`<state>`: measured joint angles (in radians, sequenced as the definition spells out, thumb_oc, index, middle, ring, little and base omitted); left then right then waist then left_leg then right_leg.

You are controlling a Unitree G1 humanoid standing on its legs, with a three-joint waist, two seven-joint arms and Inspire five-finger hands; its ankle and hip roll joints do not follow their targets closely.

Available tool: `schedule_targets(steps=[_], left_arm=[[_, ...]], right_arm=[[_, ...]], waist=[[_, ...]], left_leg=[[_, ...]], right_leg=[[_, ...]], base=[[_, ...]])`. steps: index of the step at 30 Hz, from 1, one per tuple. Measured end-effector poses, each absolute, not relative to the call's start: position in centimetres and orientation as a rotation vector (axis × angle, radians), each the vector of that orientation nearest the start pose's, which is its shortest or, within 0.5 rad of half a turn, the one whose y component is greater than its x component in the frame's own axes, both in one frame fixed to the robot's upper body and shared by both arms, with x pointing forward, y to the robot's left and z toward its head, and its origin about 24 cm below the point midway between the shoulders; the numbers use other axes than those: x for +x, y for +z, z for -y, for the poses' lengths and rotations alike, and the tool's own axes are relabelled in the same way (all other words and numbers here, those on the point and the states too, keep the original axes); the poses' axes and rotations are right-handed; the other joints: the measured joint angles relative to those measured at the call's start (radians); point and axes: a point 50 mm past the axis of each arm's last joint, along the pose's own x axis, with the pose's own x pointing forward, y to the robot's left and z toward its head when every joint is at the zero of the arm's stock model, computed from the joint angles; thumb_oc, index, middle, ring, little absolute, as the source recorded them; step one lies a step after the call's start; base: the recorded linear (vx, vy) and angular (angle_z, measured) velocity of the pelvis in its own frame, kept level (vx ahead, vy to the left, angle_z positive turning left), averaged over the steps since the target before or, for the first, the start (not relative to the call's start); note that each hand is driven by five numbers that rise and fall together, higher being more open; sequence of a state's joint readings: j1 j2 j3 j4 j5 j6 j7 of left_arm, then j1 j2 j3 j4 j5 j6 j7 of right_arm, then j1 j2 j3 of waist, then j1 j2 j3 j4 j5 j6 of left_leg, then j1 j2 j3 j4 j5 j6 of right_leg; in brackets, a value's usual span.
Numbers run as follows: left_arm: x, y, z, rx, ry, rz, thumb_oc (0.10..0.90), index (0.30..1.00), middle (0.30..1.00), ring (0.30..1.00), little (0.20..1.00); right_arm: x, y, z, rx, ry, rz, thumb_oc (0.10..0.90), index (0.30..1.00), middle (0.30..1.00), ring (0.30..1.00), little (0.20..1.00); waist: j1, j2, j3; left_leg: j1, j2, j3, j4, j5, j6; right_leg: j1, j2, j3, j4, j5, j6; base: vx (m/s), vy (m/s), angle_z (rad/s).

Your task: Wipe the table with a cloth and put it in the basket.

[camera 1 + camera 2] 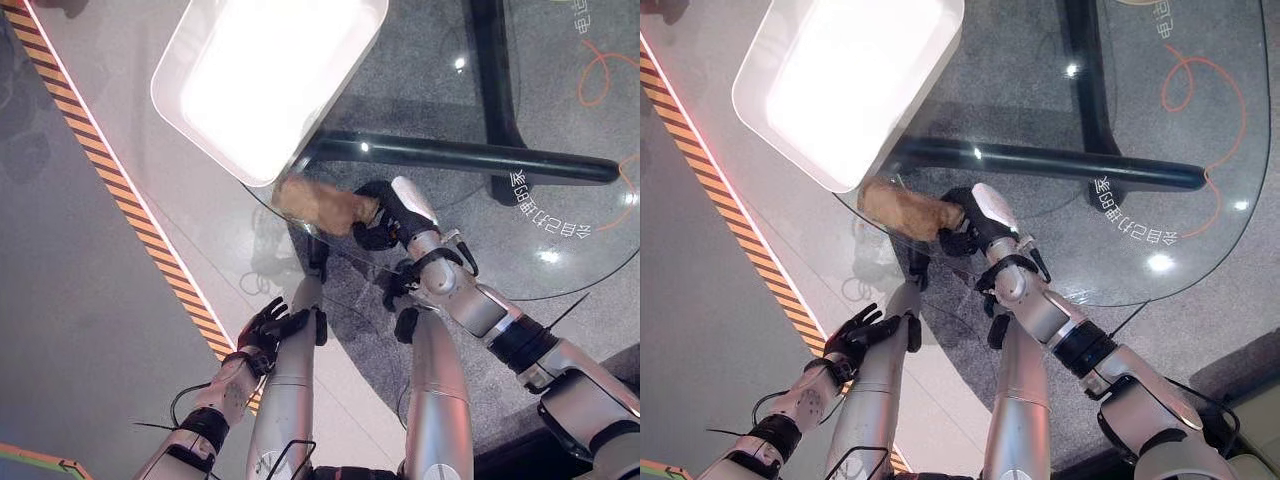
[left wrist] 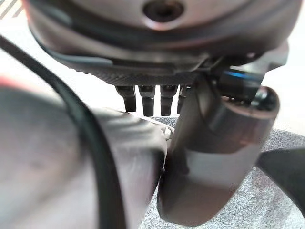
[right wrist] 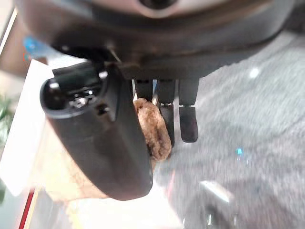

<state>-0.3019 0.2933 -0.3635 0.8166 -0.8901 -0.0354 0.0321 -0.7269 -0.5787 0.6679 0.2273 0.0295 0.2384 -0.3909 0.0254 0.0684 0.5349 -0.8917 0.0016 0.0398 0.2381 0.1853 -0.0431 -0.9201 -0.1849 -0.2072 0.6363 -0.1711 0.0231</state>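
A crumpled brown cloth (image 1: 320, 205) is held above the round glass table (image 1: 565, 235) at its left rim, just below a corner of the white basket (image 1: 172, 108). My right hand (image 1: 396, 216) is shut on the cloth's right end; the right wrist view shows the cloth (image 3: 153, 131) pinched between the thumb and the fingers (image 3: 188, 121). The left hand (image 1: 268, 328) hangs low beside the table at the lower left, well clear of the cloth, its fingers (image 2: 147, 99) relaxed and holding nothing.
The white basket stands on the table's far left and overhangs the rim. Under the glass runs the table's black base (image 1: 470, 155). A yellow-and-black striped tape (image 1: 110, 180) crosses the floor on the left. An orange line is printed on the glass at the far right.
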Motion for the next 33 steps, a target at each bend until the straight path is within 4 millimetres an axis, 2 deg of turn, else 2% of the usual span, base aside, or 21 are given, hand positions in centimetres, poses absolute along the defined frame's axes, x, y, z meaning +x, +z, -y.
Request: schedule_targets(steps=[9,18,23,27,33], left_arm=[[26.9,-6.2,-18.0,-0.370,0.065,-0.558,0.800,0.900,0.900,0.900,0.900],[26.9,-6.1,-18.2,-0.376,0.068,-0.557,0.800,0.900,0.900,0.900,0.900],[27.1,-5.6,-18.7,-0.380,0.070,-0.536,0.800,0.900,0.900,0.900,0.900],[27.0,-5.5,-18.8,-0.380,0.067,-0.533,0.800,0.900,0.900,0.900,0.900],[26.8,-5.5,-18.8,-0.398,0.069,-0.533,0.800,0.900,0.900,0.900,0.900]], right_arm=[[35.7,16.2,16.7,-0.741,-0.235,0.275,0.100,0.300,0.300,0.300,0.200],[36.3,16.7,17.6,-0.702,-0.312,0.292,0.100,0.300,0.300,0.300,0.200],[37.0,18.8,18.2,-0.624,-0.418,0.344,0.100,0.300,0.300,0.300,0.200],[37.5,19.4,19.8,-0.600,-0.552,0.331,0.100,0.300,0.300,0.300,0.200],[37.0,20.1,24.2,-0.470,-0.807,0.276,0.100,0.300,0.300,0.300,0.200]], waist=[[-0.006,-0.002,0.001],[-0.006,-0.007,0.002],[-0.007,-0.018,0.001],[-0.002,-0.022,0.001],[0.000,-0.024,0.000]], left_leg=[[-0.002,-0.003,0.016,0.007,-0.007,0.011],[-0.007,-0.005,0.021,0.007,-0.009,0.013],[-0.038,-0.007,0.034,0.011,-0.012,0.017],[-0.036,-0.008,0.039,0.014,-0.013,0.028],[-0.042,-0.021,0.043,0.004,-0.009,0.028]], right_leg=[[0.000,0.001,0.018,-0.016,0.012,0.011],[-0.004,0.000,0.023,-0.028,0.020,0.015],[-0.042,0.002,0.043,-0.029,0.022,0.018],[-0.042,-0.001,0.051,-0.026,0.030,0.026],[-0.053,-0.011,0.052,-0.029,0.030,0.032]], base=[[0.00,-0.012,-0.03],[-0.01,-0.001,0.00],[-0.01,0.006,-0.07],[0.00,0.006,-0.01],[-0.01,-0.001,0.00]])
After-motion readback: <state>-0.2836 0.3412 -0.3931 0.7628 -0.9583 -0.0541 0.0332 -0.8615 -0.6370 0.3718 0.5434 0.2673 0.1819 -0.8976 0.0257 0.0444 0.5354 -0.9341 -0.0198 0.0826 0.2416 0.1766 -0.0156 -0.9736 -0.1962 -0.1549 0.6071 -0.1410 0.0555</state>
